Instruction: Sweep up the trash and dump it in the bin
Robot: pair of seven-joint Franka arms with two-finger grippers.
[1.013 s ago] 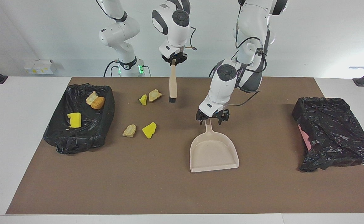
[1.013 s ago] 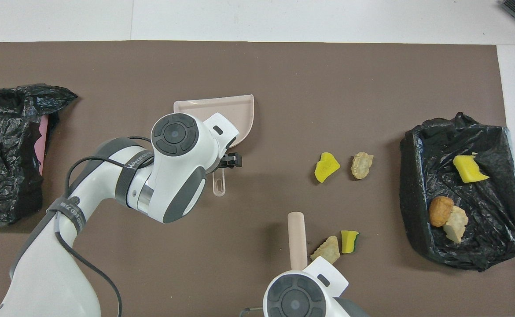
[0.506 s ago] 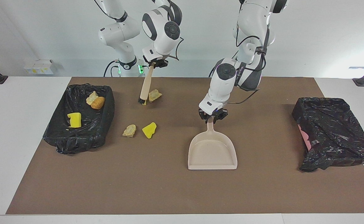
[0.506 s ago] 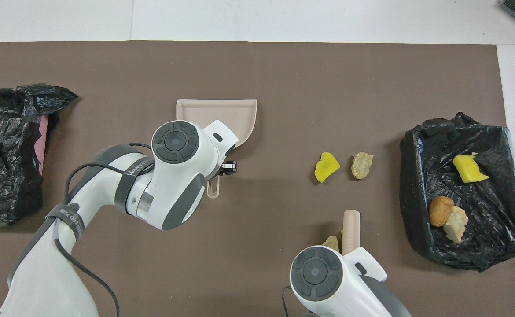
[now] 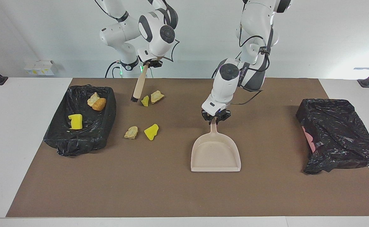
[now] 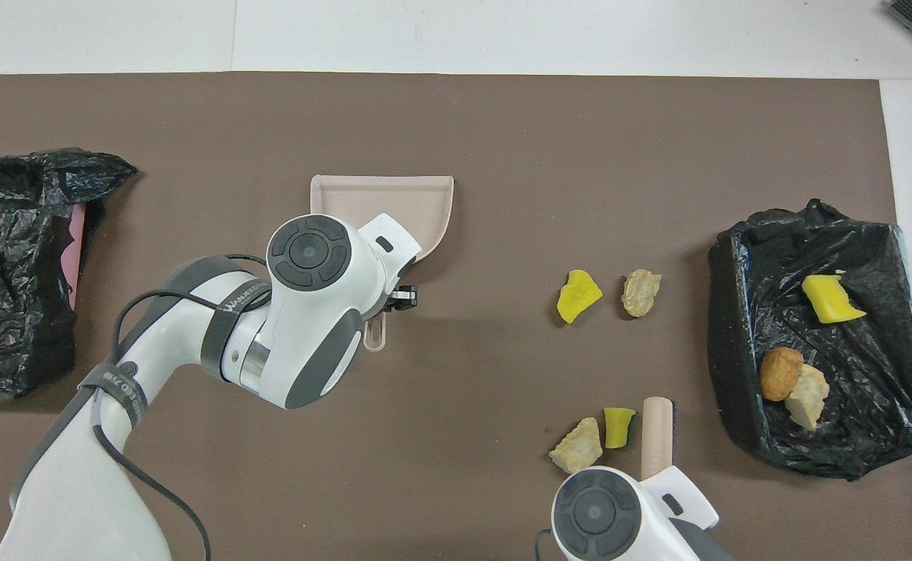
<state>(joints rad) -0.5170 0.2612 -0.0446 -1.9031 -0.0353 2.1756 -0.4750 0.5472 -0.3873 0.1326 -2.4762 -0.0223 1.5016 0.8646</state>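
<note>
**Risk notes: brush behind two scraps, dustpan grip just made**

Facing view: Left gripper has its fingertips pinched on the handle of the beige dustpan; pan lies flat, mouth facing away from the robots. Right gripper is clamped on the top of a tan-handled brush, tilted, dark bristles at the mat just beside a yellow sponge chunk and a tan bread lump.

- Risk 1: pan sits well apart from every loose scrap, so w/o repositioning a sweep just scatters them.
- Risk 2: thin smooth plastic handle, narrow pinch; pan could swivel or slip on lift.
- Risk 3: sponge is light and springy, may bounce off the bristles; bread lumps are irregular and likely to roll.

Second pair, a tan lump beside a yellow chunk, lies farther from the robots, near the black-lined bin, which already holds three scraps.

Overhead view: Left gripper mostly hidden under its wrist; the handle end shows nearer to the robots than the dustpan. Brush flanks the yellow chunk and the lump on the bin side. Bin liner is crinkled and glossy with slack edges, which could snag the pan lip when dumping. Second black bag at the left arm's end, some pink showing.
</note>
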